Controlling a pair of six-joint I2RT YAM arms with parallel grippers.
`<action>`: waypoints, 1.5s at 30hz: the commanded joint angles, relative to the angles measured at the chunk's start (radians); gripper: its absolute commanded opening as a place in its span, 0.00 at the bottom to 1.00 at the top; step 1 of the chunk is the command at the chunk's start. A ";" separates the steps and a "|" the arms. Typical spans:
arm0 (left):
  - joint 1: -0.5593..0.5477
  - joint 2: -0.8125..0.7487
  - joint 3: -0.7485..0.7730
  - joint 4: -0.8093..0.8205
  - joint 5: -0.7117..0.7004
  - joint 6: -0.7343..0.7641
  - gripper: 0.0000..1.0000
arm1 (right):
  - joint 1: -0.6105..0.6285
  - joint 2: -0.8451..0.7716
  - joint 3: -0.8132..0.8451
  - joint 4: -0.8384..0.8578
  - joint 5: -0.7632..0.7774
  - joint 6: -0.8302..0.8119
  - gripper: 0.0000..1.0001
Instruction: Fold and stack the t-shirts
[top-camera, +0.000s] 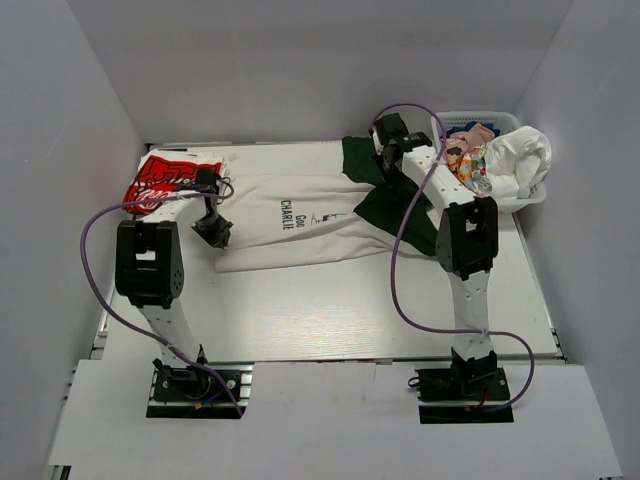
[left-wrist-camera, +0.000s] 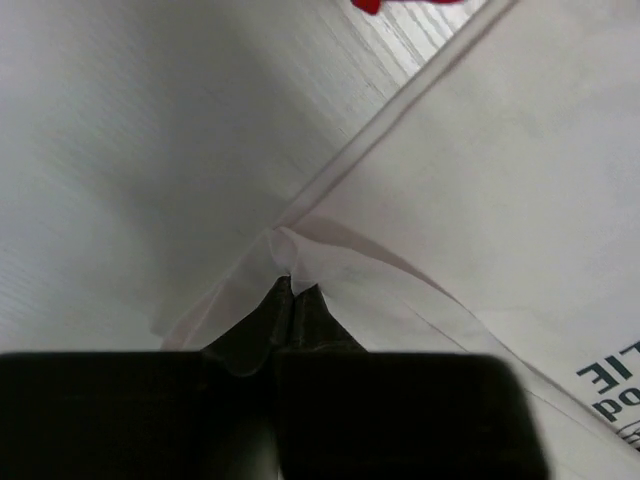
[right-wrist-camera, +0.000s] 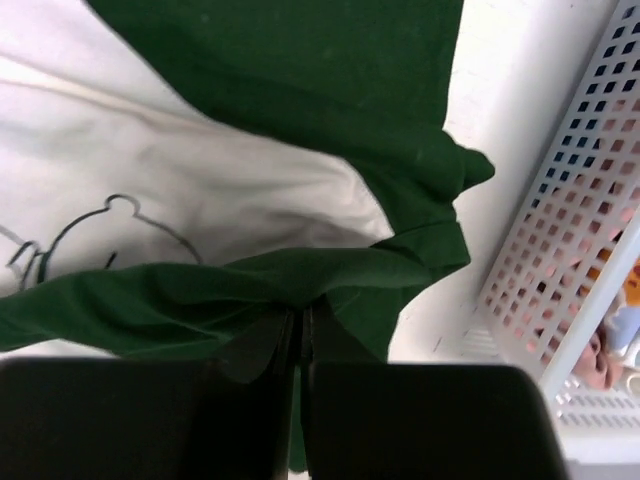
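Left hand (left-wrist-camera: 291, 305) is pinched shut on a left corner of the white t-shirt (top-camera: 300, 225), which is spread across the far middle of the desk (top-camera: 330, 310). Right hand (right-wrist-camera: 302, 325) is clamped on a fold of the same t-shirt's dark green sleeve part (top-camera: 385, 207), at the shirt's right end near the basket (top-camera: 462, 117). The red-and-white t-shirt (top-camera: 160, 178) sits in the far left corner.

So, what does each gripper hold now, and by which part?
The left gripper pinches the white t-shirt by a bunched bit of its edge. The right gripper pinches the same t-shirt by a fold of its green sleeve part.
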 joint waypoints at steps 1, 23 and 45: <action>0.029 0.018 0.041 0.035 0.055 0.007 0.15 | -0.012 0.033 0.037 0.042 -0.014 -0.060 0.00; -0.006 -0.248 -0.072 0.210 0.158 0.128 1.00 | -0.032 -0.358 -0.549 0.325 -0.124 0.299 0.90; -0.076 0.143 0.254 0.158 -0.078 0.010 1.00 | -0.140 -0.467 -0.836 0.455 -0.200 0.350 0.90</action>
